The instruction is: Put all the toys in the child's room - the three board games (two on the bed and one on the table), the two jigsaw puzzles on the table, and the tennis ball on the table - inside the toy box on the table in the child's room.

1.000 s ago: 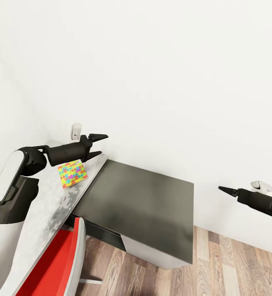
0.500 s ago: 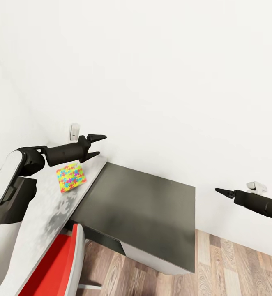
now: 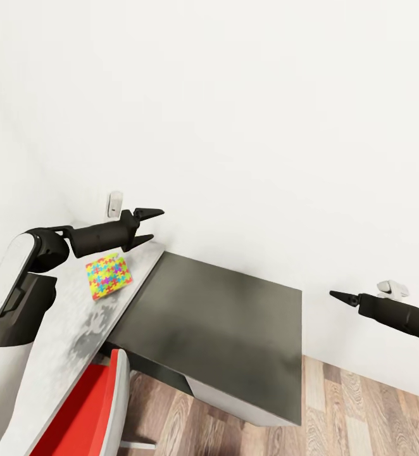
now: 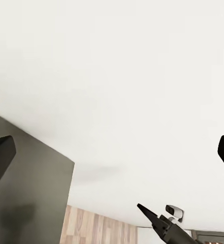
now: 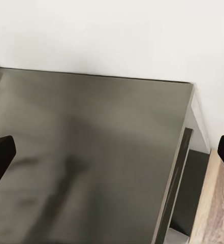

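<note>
Jigsaw puzzle [image 3: 111, 275]: thin multicolour sheet, flat on table [image 3: 64, 335], below open left claw [image 3: 147, 226].

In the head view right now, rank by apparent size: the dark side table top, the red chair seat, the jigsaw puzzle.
1. dark side table top, largest.
2. red chair seat, though the picture's edge cuts it off and it is nearer the camera.
3. jigsaw puzzle, smallest.
</note>
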Robot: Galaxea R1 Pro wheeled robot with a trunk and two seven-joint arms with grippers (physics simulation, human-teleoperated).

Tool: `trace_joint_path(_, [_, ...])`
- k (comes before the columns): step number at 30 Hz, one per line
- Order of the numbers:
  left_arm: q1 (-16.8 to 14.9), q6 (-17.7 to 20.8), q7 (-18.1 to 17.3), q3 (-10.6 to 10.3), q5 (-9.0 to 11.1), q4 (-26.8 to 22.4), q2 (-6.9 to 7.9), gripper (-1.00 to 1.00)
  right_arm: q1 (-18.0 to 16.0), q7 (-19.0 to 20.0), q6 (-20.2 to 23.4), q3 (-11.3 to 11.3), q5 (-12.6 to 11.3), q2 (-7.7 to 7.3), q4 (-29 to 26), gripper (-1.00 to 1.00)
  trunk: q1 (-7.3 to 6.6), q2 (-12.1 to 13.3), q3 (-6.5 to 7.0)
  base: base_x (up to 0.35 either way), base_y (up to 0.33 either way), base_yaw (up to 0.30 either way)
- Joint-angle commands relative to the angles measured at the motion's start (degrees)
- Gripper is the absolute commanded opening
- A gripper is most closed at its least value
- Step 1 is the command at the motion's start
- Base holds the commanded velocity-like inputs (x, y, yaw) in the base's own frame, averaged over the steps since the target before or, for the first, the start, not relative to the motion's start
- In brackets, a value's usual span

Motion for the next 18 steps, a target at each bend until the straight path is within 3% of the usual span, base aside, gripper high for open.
trace_joint_path(1, [0.0,-0.1,0.6,0.0,0.6,0.0,0.03,1.0,-0.1,0.6,0.3,-0.1,0.5,-0.01,0.0,1.0,0.03,-0.1,-0.1,-0.011,0.014,0.0])
trace_joint_path(18, [-0.1,-0.1,0.4,0.0,0.7,-0.1,0.01,1.0,-0.1,0.6,0.3,-0.1,0.5,0.0,0.0,1.0,0.03,-0.1,-0.1,-0.025,0.039,0.0])
